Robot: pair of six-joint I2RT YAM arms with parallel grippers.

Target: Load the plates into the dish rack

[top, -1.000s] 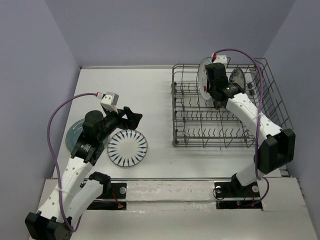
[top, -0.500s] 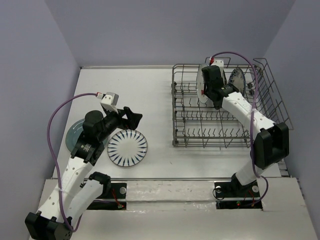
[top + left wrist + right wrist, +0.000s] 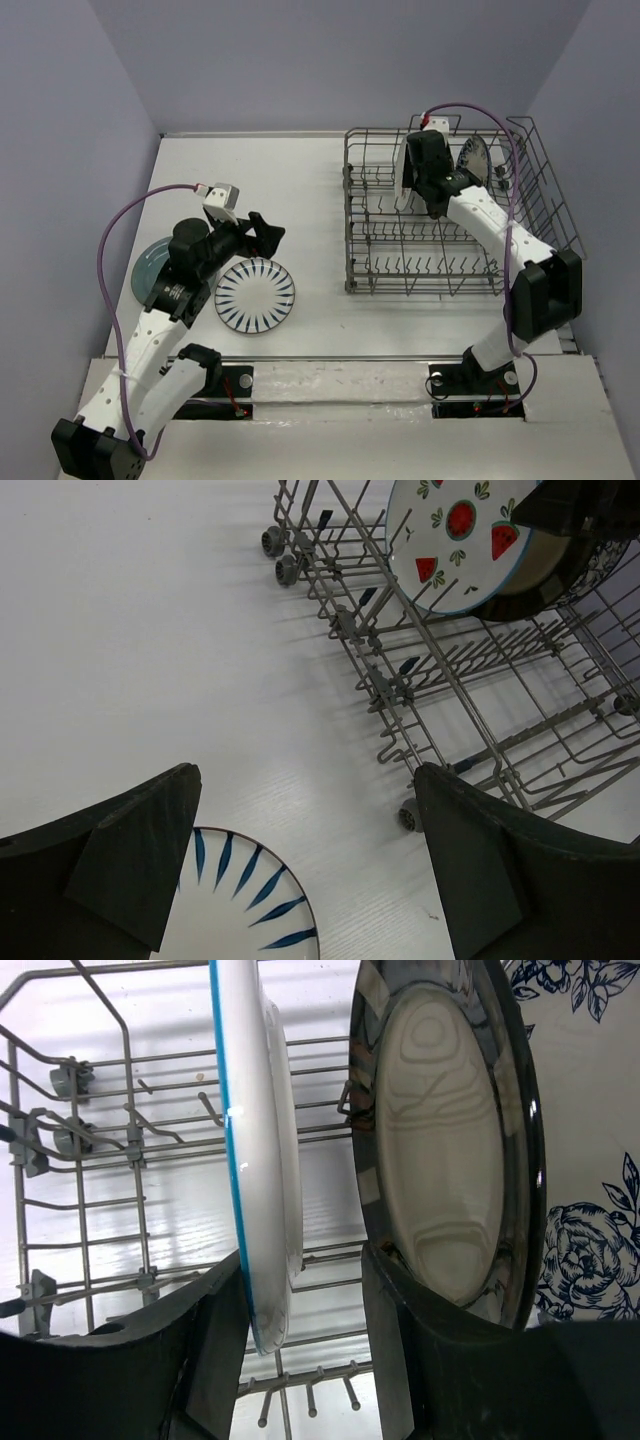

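The grey wire dish rack stands at the far right. My right gripper reaches into its far row. Its jaws stand apart around the white plate with red triangles, which stands on edge in the tines and touches only the left finger. The brown-rimmed beige plate and the black-white ornate plate stand just to its right. My left gripper is open and empty above the blue-striped plate, which lies flat on the table. The teal plate lies to its left, partly under the left arm.
The rack's near rows of tines hold nothing. The rack's small wheels rest on the white table. Lavender-grey walls close in the table on the left, back and right.
My right gripper has lowered the red-triangle plate from a tilted, raised pose to stand on edge in the rack's far row. The left arm has barely moved.
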